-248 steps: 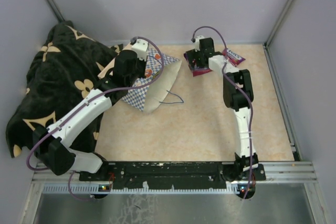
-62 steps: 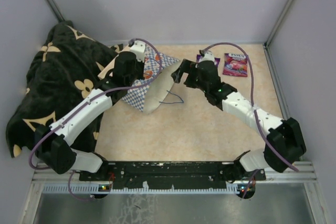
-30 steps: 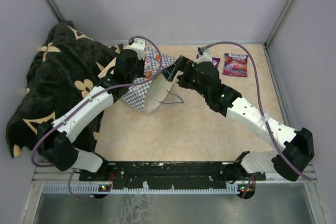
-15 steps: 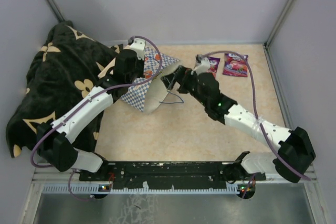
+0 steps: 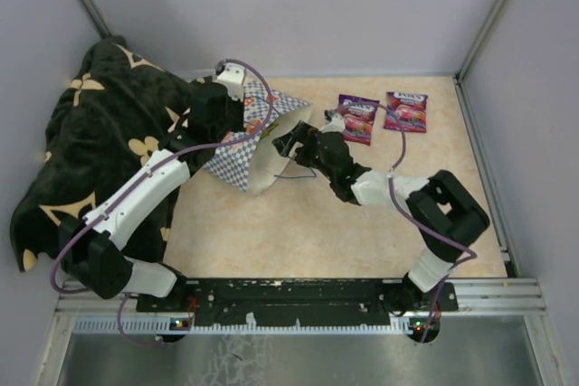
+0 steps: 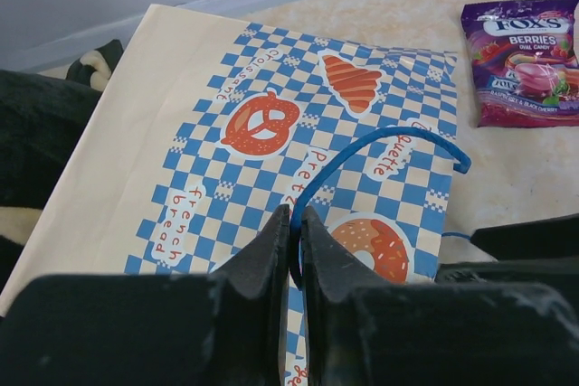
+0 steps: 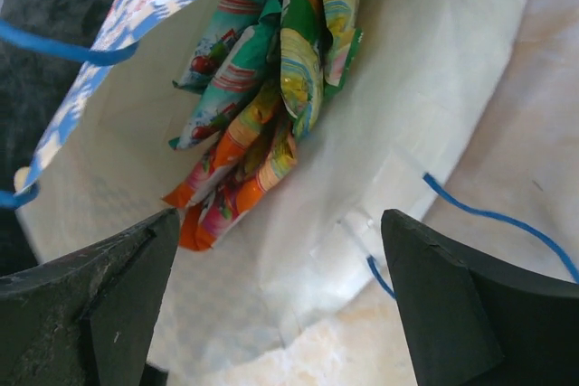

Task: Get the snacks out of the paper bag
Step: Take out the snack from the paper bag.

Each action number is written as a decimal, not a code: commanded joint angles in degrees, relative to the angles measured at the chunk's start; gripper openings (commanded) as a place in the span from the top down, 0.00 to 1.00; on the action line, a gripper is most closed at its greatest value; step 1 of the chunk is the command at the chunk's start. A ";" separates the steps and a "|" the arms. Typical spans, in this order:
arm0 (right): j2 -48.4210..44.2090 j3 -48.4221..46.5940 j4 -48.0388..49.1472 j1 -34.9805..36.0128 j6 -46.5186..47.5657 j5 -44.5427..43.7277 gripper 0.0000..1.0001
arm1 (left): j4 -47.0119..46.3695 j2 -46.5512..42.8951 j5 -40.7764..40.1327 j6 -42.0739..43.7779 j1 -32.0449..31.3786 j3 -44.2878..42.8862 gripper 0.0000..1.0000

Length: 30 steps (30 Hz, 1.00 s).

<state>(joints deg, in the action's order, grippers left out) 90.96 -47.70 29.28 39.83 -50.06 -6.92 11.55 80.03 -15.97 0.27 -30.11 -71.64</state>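
Observation:
The paper bag (image 5: 237, 162) lies on its side, mouth toward the right, blue-and-white checkered side (image 6: 271, 133) up. My left gripper (image 6: 291, 243) is shut on its blue cord handle (image 6: 362, 146) and holds the upper side up; it shows above the bag in the top view (image 5: 237, 122). My right gripper (image 5: 288, 140) is open at the bag's mouth (image 7: 280, 250). Ahead of it, inside the cream interior (image 7: 434, 70), lie several snacks: an orange packet (image 7: 231, 183), a green-yellow one (image 7: 303, 61), a teal one (image 7: 222, 88). Two purple packets (image 5: 359, 118) (image 5: 406, 111) lie on the table.
A black patterned blanket (image 5: 90, 142) is heaped at the left, against the bag's back. The bag's other blue handle (image 5: 298, 167) trails on the beige table (image 5: 317, 223). Grey walls and metal posts close in the far side.
My right arm has swung left, away from the purple packets, and its open jaws have come to the bag's mouth. The left gripper has kept its hold on the handle.

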 commanded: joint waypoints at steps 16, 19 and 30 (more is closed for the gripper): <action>16.16 -6.98 14.90 -0.90 -6.26 7.08 0.12 | -5.51 -0.68 4.76 -9.88 2.05 0.97 0.88; 17.84 -8.63 14.44 -1.13 -6.49 6.30 0.12 | -4.36 -0.64 5.02 -10.45 2.07 -0.18 0.88; 24.05 -12.61 17.36 -4.90 -9.09 0.96 0.21 | -4.12 -0.99 4.14 -6.77 2.15 -0.37 0.87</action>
<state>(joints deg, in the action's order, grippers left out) 113.93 -56.71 42.63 36.71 -58.19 -1.17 8.73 79.77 -11.53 -8.10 -28.56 -70.67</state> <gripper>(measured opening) 0.811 0.125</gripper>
